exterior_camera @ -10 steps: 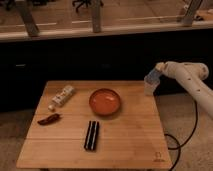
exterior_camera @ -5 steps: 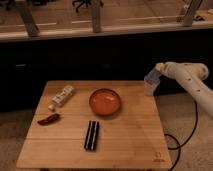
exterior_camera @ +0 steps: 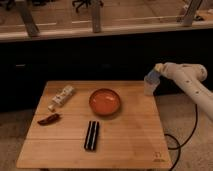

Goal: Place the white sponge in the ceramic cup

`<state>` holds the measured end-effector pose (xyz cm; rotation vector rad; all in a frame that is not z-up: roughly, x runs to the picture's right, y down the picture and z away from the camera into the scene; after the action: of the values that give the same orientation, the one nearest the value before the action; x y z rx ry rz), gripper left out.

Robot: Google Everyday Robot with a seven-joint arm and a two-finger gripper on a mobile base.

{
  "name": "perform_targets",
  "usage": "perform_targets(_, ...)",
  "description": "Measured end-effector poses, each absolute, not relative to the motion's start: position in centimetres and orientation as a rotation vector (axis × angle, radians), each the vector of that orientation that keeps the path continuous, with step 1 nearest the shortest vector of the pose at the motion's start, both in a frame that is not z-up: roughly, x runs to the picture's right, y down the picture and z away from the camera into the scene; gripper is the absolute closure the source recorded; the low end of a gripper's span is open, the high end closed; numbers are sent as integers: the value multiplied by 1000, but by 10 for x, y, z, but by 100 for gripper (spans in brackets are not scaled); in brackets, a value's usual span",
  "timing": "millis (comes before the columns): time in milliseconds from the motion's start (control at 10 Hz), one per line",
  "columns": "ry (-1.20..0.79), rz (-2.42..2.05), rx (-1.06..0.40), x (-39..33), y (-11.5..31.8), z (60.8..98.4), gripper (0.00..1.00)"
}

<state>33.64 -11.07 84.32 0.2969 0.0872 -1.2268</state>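
Unmoved end effector [exterior_camera: 153, 76] with white sponge [exterior_camera: 150, 78] over cup [exterior_camera: 148, 90]

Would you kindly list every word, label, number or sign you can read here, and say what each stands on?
No text here can be read.
Wooden table: small dark mark at its near right corner, too small to read.
White patterned bar: patterning only, blurred, unreadable.
Black bar and orange bowl: nothing legible.
Gripper, above the table's far right edge: no lettering visible.
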Motion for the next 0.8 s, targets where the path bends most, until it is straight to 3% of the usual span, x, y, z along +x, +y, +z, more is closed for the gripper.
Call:
perform_targets(600, 118, -1277, 310, 330, -108, 841, 100)
perform_targets(700, 115, -1274, 310, 330, -108, 841, 98)
perform_targets(800, 108, -1270, 308, 330, -108, 841, 90)
